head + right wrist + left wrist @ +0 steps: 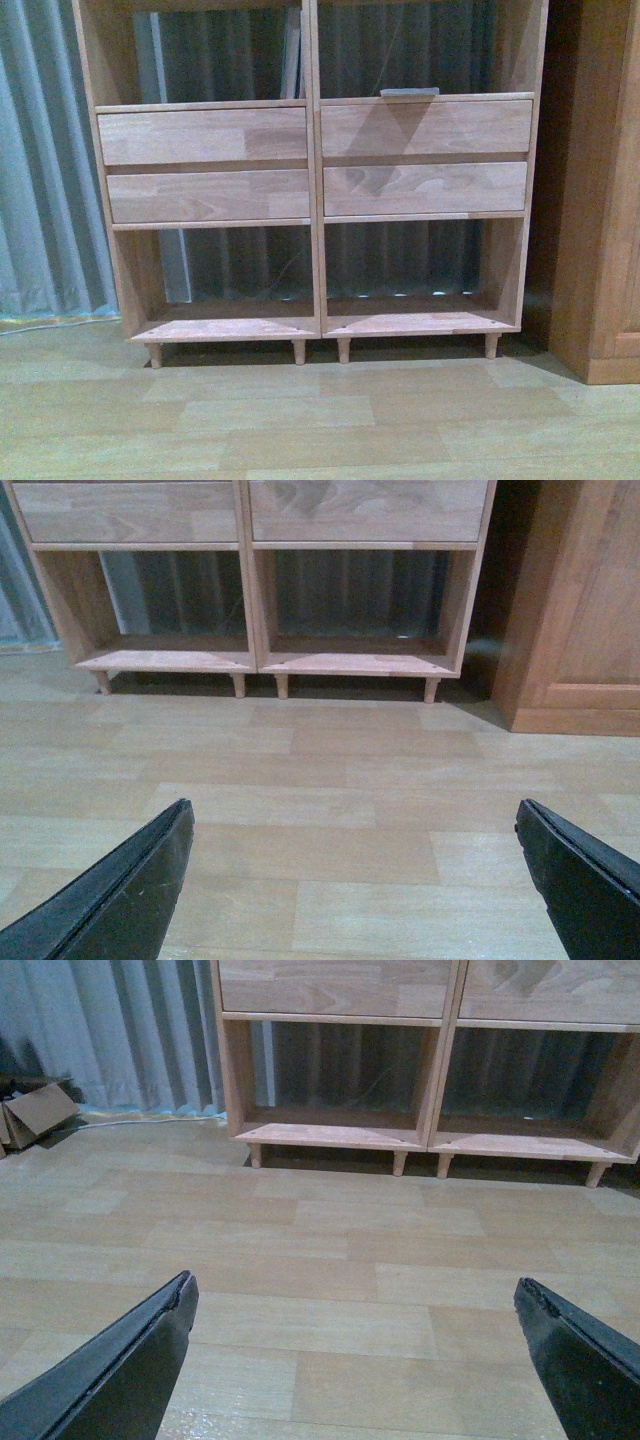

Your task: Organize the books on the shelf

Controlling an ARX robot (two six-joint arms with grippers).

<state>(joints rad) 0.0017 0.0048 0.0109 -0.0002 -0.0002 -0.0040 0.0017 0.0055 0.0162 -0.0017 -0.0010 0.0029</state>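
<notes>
The light wooden shelf [314, 160] stands straight ahead with four flat drawer fronts and a central divider. One book [408, 92] lies flat on the board above the right drawers, showing only its pale edge. A slim upright book [291, 55] leans by the divider in the upper left compartment; its cover is hidden. Both bottom compartments hold nothing. Neither arm shows in the front view. My left gripper [353, 1282] hangs open over bare floor, well short of the shelf [430, 1080]. My right gripper [354, 805] is open too, facing the shelf [250, 590], with nothing between its fingers.
A darker orange-brown cabinet [600, 200] stands against the shelf's right side, also in the right wrist view [580, 610]. A grey curtain [40, 150] hangs behind. An open cardboard box [35, 1110] and a white cable [150, 1118] lie on the floor at the left.
</notes>
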